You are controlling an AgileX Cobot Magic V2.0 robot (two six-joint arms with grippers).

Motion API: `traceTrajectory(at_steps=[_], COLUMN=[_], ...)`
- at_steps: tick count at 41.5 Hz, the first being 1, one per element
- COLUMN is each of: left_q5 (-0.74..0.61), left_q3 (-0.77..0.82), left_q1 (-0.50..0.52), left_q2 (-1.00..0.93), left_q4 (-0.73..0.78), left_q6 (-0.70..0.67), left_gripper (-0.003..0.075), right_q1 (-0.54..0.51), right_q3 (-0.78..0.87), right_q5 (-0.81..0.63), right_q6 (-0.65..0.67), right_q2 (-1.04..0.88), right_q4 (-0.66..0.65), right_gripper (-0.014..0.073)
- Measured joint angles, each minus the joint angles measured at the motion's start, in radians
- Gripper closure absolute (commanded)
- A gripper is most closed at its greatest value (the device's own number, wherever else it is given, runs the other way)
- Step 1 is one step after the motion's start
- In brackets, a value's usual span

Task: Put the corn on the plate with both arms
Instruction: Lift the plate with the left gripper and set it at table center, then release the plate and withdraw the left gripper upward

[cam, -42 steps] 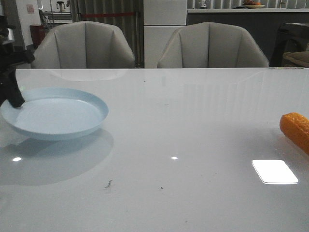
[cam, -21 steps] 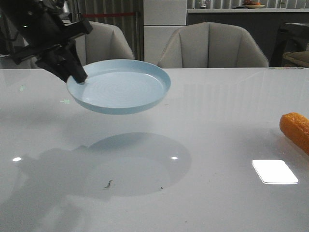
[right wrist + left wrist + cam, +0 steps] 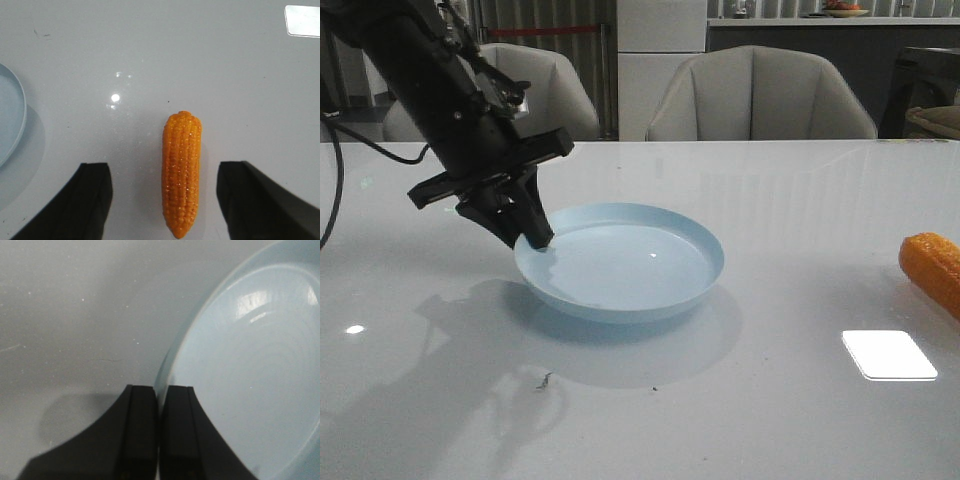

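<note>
The corn [image 3: 182,173] looks like glossy plastic — probably light and stiff, with bumpy rows that give some bite but a tapered, rounded body that could roll or squirt out of a pinch; the thick middle, taken across its width, seems the safest hold; in the right wrist view it lies on the white table [image 3: 200,60] lengthwise between the two spread fingers of the right gripper [image 3: 165,200], touching neither, so those fingers are open and holding nothing; in the front view the corn sits at the table's far right edge, well apart from the plate [image 3: 620,262]; the left gripper [image 3: 159,440] is pinched on the plate's rim, one finger inside and one outside — the plate seems to be held a little above the table near its middle.
</note>
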Motion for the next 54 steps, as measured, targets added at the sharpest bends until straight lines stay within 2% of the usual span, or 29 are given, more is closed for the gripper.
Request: traceTrajectory(at_steps=[5,10,13,23,31,41,48,54], left_q5=[0.0,0.0,0.0,0.013,0.021,-0.055,-0.124,-0.22], left_q3=[0.0,-0.002,-0.002,-0.022,-0.133,-0.241,-0.21,-0.052], left_q1=[0.0,0.0,0.0,0.0,0.0,0.0,0.002,0.038], left_q2=[0.02,0.022,0.022,0.022,0.022,-0.107,-0.256,-0.397], left_q4=[0.0,-0.001,-0.003,-0.005,0.034,0.266,0.395,0.406], left_q6=[0.0,0.012,0.019,0.026,0.049,0.066,0.014,0.01], left_gripper=[0.0484,0.0308,0.0251,0.0246,0.0246,0.0246,0.0246,0.0246], right_q1=[0.0,0.0,0.0,0.0,0.0,0.0,0.0,0.0], right_q3=[0.0,0.0,0.0,0.0,0.0,0.0,0.0,0.0], right_q5=[0.0,0.0,0.0,0.002,0.002,0.004,0.004,0.006], right_q6=[0.0,0.0,0.0,0.0,0.0,0.0,0.0,0.0], right_q2=[0.0,0.0,0.0,0.0,0.0,0.0,0.0,0.0], right_q4=[0.0,0.0,0.0,0.0,0.0,0.0,0.0,0.0], right_gripper=[0.0041,0.0041,0.0041,0.0041,0.0041,0.0041,0.0041,0.0041])
